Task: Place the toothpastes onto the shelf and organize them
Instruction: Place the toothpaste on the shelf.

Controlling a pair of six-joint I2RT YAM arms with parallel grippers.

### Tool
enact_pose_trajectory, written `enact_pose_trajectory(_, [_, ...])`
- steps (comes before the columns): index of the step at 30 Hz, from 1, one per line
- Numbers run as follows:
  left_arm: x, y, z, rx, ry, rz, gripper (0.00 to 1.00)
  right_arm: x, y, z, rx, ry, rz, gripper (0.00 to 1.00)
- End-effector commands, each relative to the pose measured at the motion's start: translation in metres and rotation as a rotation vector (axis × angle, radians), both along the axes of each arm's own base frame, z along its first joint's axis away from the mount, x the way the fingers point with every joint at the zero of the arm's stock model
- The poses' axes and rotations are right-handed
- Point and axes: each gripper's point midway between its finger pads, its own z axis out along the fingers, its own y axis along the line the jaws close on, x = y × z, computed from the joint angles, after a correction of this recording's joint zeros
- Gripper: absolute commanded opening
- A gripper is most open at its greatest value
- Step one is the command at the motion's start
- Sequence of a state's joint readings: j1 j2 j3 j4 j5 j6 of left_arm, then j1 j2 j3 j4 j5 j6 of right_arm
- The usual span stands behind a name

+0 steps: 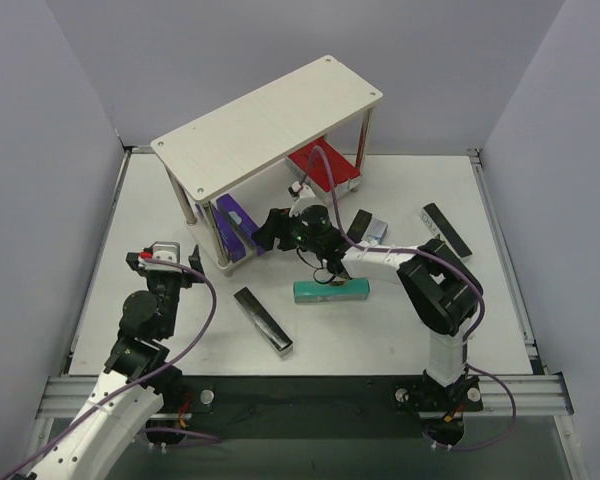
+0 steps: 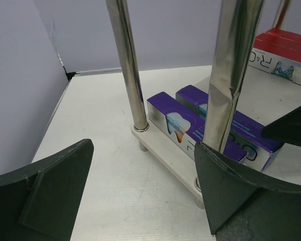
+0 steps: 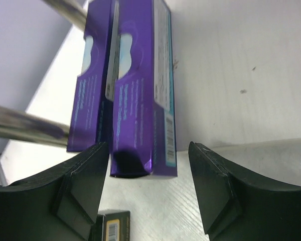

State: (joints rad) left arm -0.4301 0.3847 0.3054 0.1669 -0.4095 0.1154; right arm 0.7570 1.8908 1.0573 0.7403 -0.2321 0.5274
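The shelf (image 1: 270, 120) stands at the back of the table. Two purple toothpastes (image 1: 235, 225) lie side by side on its lower board (image 2: 165, 155), and red ones (image 1: 325, 170) lie at its right end. My right gripper (image 1: 270, 228) is at the purple pair. In the right wrist view it (image 3: 148, 145) is open around the near end of the right purple carton (image 3: 145, 100), with a gap on each side. The left purple carton (image 3: 90, 90) lies just beyond. My left gripper (image 2: 143, 145) hangs open and empty in front of the shelf's left legs (image 2: 128, 65).
Loose on the table lie a teal carton (image 1: 330, 290), a black carton (image 1: 263, 320) in front of it, another black one (image 1: 447, 230) at the right and a dark one (image 1: 365, 228) by the right arm. A black carton's end (image 3: 110, 228) shows under the right gripper.
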Motion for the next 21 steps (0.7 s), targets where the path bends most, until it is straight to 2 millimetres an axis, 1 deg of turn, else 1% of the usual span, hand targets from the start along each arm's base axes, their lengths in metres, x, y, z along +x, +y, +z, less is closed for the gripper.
enact_pose_trajectory(1, [-0.007,0.018,0.018,-0.035,-0.069,0.084,0.93,0.011,0.012,0.066,0.256,-0.062,-0.010,0.65])
enact_pose_trajectory(3, [-0.009,0.020,0.021,-0.042,-0.087,0.089,0.93,0.014,0.014,0.063,0.273,-0.048,-0.016,0.64])
enact_pose_trajectory(5, [-0.008,0.017,0.020,-0.040,-0.085,0.072,0.93,0.016,0.016,0.063,0.290,-0.047,-0.019,0.63])
enact_pose_trajectory(6, [-0.007,0.016,0.020,-0.038,-0.083,0.069,0.93,0.018,0.017,0.058,0.289,-0.038,-0.023,0.63])
enact_pose_trajectory(8, [-0.005,0.014,0.018,-0.037,-0.069,0.063,0.93,0.022,0.019,0.056,0.288,-0.038,-0.030,0.62])
enact_pose_trajectory(9, [-0.004,0.013,0.018,-0.035,-0.065,0.060,0.93,0.024,0.020,0.050,0.279,-0.030,-0.034,0.61])
enact_pose_trajectory(11, [-0.004,0.013,0.017,-0.034,-0.064,0.059,0.93,0.028,0.023,0.050,0.280,-0.034,-0.035,0.61])
enact_pose_trajectory(12, [-0.004,0.013,0.017,-0.034,-0.064,0.060,0.93,0.030,0.025,0.045,0.275,-0.029,-0.038,0.60])
enact_pose_trajectory(14, [-0.005,0.013,0.017,-0.034,-0.067,0.061,0.93,0.034,0.030,0.046,0.287,-0.028,-0.036,0.59])
enact_pose_trajectory(16, [-0.005,0.013,0.017,-0.032,-0.067,0.061,0.93,0.036,0.034,0.039,0.290,-0.013,-0.028,0.57])
enact_pose_trajectory(17, [-0.004,0.013,0.017,-0.033,-0.068,0.059,0.93,0.037,0.038,0.043,0.308,-0.016,-0.022,0.55])
enact_pose_trajectory(18, [-0.004,0.012,0.017,-0.033,-0.066,0.056,0.93,0.039,0.039,0.038,0.308,-0.007,-0.027,0.52])
enact_pose_trajectory(21, [-0.004,0.011,0.016,-0.031,-0.062,0.050,0.93,0.039,0.046,0.037,0.311,-0.002,-0.019,0.49])
